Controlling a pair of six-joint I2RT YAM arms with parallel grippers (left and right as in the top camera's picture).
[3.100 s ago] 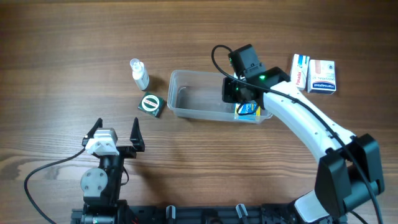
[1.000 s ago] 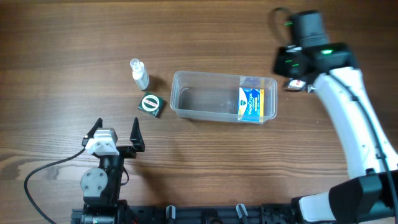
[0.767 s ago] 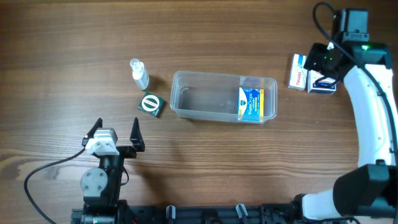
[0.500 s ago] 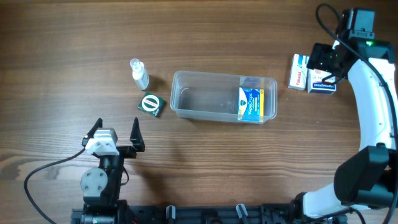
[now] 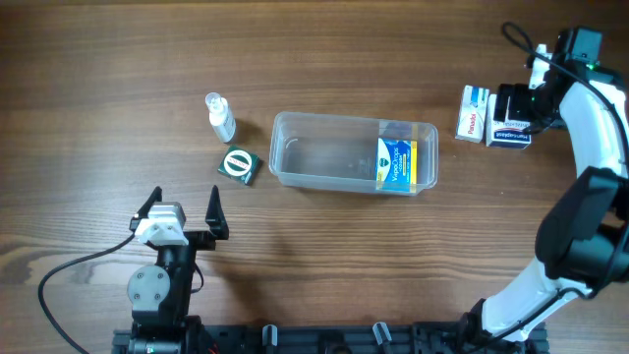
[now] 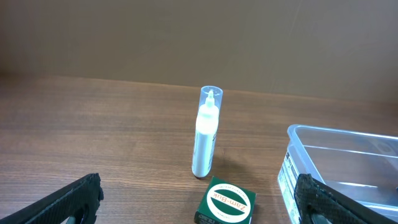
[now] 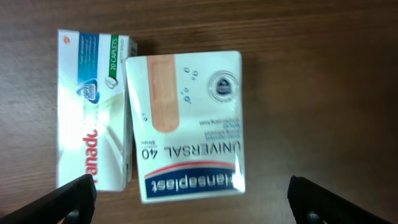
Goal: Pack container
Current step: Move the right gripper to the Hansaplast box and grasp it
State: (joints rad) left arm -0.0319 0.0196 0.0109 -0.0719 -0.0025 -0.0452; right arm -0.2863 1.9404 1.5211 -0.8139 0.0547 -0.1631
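Note:
The clear container (image 5: 295,123) lies mid-table with a yellow and blue box (image 5: 397,163) standing in its right end; its left corner shows in the left wrist view (image 6: 348,155). My right gripper (image 5: 513,106) (image 7: 193,202) hovers open above a white Hansaplast box (image 7: 186,124) (image 5: 513,136) at the far right, holding nothing. A white Panadol box (image 7: 93,106) (image 5: 473,113) lies against that box's left side. My left gripper (image 5: 182,208) (image 6: 198,196) rests open near the front left, empty.
A green Zam-Buk box (image 5: 237,165) (image 6: 227,202) lies left of the container. A small clear spray bottle (image 5: 220,118) (image 6: 206,134) stands just behind it. The table's right edge is close to the two white boxes.
The right arm has swung right from over the container's right end to above the two white boxes, and its jaws have opened wide. The left arm has not moved.

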